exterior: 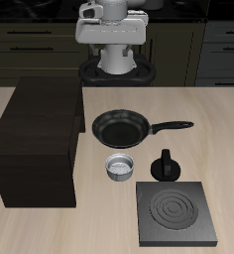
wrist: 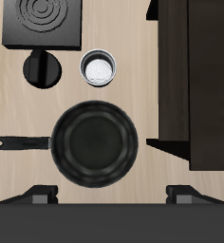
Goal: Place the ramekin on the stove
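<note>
The ramekin (exterior: 121, 167) is a small round grey-white cup standing on the table between the frying pan and the table's front edge. It also shows in the wrist view (wrist: 99, 68). The stove (exterior: 175, 213) is a flat dark grey plate with ring marks near the front edge, beside the ramekin; it also shows in the wrist view (wrist: 43, 21). My gripper (exterior: 113, 40) hangs high over the table's back, far from the ramekin. In the wrist view the gripper (wrist: 112, 197) has its fingers wide apart and holds nothing.
A black long-handled frying pan (exterior: 121, 128) lies mid-table, under my gripper's view (wrist: 93, 142). A small black knobbed lid (exterior: 167, 167) stands just behind the stove. A big dark wooden box (exterior: 40, 139) stands beside the pan.
</note>
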Available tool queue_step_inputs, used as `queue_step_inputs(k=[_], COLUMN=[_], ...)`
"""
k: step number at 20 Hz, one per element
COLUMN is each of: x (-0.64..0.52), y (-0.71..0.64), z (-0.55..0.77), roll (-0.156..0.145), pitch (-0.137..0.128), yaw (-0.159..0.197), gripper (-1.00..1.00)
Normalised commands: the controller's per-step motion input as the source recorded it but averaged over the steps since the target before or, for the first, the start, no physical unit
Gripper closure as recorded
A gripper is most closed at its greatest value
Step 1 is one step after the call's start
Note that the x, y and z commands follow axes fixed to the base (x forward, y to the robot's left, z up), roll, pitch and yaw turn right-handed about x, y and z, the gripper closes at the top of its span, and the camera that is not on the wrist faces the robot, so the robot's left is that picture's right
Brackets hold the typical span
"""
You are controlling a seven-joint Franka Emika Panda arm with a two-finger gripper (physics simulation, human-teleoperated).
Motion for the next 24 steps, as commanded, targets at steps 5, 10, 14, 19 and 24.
queue_step_inputs(k=[5, 10, 14, 19, 24], x=[0.04, 0.05, 0.1, 0.19, 0.2], y=[-0.07, -0.05, 0.02, 0.14, 0.05], z=[-0.03, -0.02, -0.05, -0.09, 0.0], roll=[-0.027, -0.011, 0.006, 0.05, 0.012], pitch=[0.006, 0.003, 0.01, 0.028, -0.01], yaw=[-0.012, -0.007, -0.003, -0.022, 0.003], gripper=[-1.0, -1.0, -1.0, -1.0, -1.0])
